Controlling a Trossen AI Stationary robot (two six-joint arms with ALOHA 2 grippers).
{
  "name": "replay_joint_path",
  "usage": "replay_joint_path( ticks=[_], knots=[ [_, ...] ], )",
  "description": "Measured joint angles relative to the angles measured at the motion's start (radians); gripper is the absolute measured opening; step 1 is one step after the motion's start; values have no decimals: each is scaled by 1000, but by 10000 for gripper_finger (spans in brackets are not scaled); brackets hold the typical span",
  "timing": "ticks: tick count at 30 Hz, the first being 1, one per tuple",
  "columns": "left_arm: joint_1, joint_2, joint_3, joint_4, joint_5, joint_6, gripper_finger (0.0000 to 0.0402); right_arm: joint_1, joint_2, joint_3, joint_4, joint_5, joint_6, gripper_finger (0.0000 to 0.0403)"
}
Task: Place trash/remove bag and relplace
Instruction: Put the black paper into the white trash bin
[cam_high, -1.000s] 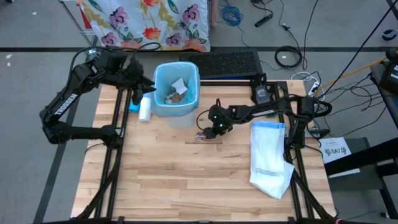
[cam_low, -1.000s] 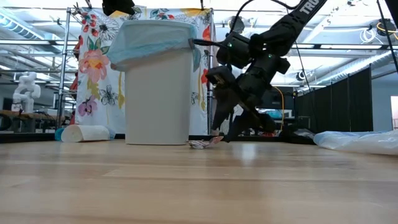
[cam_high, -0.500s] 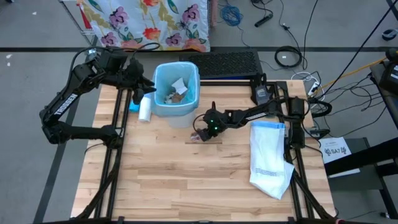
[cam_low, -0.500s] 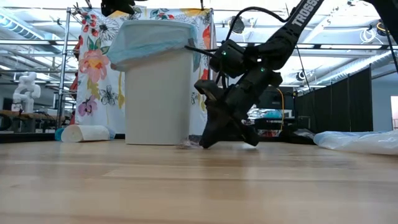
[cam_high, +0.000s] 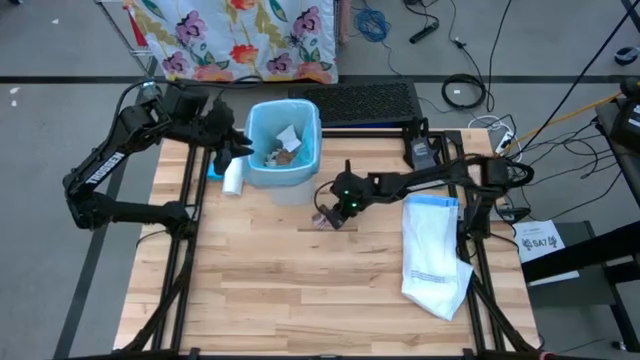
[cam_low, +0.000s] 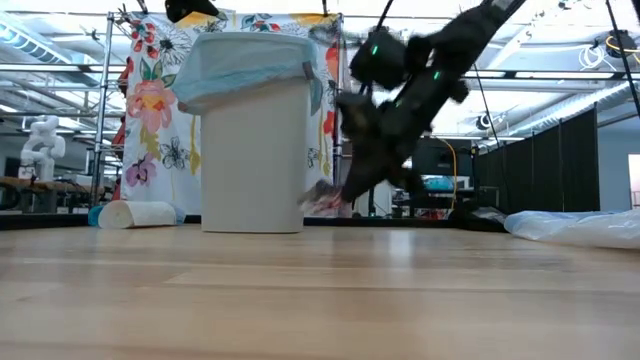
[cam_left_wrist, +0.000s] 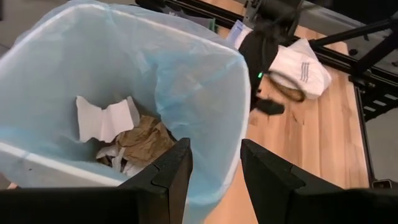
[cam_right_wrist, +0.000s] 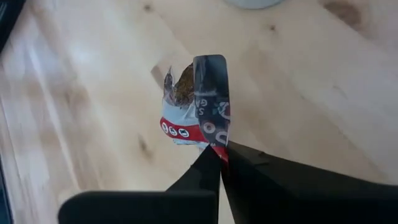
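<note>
Wooden table (cam_high: 300, 280) | floral curtain (cam_high: 240, 35) behind | right end effector (cam_right_wrist: 217, 152) pinching wrapper (cam_right_wrist: 196, 115), seemingly lifted

Tool (cam_right_wrist: 219, 155) pinching wrapper scrap (cam_right_wrist: 198, 106) above table (cam_right_wrist: 81, 93)

From above I see a grey floor (cam_high: 60, 40) all around my light wooden bench (cam_high: 300, 280). A floral cloth (cam_high: 240, 35) hangs on a rack behind it, and loose cables (cam_high: 465, 92) lie coiled on the floor past the far edge. At bench height I look into a wide workshop with ceiling strip lights (cam_low: 30, 35), dark partition panels (cam_low: 560, 160) and a white figure (cam_low: 40, 140) on a shelf.
</note>
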Motion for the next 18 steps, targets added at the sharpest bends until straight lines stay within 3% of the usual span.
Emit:
replay_joint_path(
  ticks=[6,10,18],
  knots=[
    [-8,1,0,1,0,5,142,32,-249,17,-268,174,-82,0],
    [-8,10,0,2,-1,6,142,40,-371,128,-475,325,-116,0],
    [-7,53,0,2,-6,7,142,36,-379,470,-519,519,-313,0]
  ],
)
